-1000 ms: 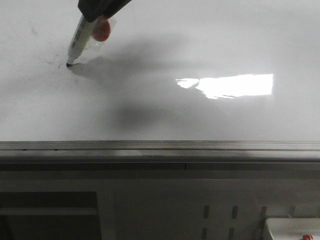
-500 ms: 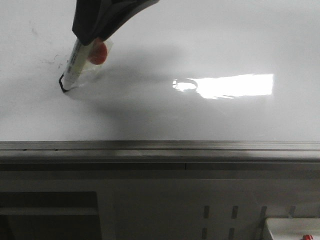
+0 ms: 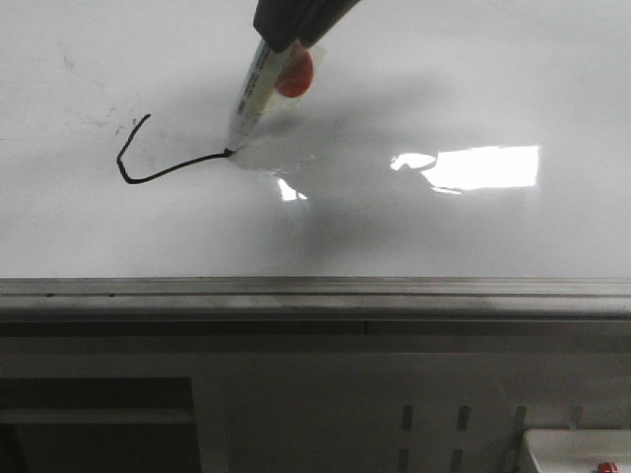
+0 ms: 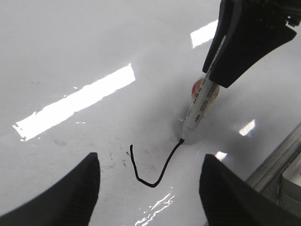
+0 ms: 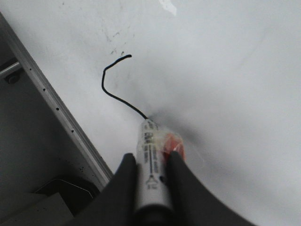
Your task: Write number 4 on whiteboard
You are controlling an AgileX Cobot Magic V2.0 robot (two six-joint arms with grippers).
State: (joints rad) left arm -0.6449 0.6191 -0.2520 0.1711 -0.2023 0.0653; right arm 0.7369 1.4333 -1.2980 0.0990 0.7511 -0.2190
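The right gripper (image 5: 150, 176), jaws clamped on a marker (image 3: 251, 94), holds its tip against the whiteboard (image 3: 473, 79) at the end of the unfinished number 4 (image 3: 158, 163), a black hook and curved bar, while the left gripper (image 4: 148, 188) hovers nearby, spread wide.

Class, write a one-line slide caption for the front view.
Right gripper holds a marker drawing a half-finished number 4 on the whiteboard.

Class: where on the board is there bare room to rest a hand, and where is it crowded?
Free: the whiteboard right of the marker, around the light glare. Crowded: left, by the drawn stroke and right gripper.
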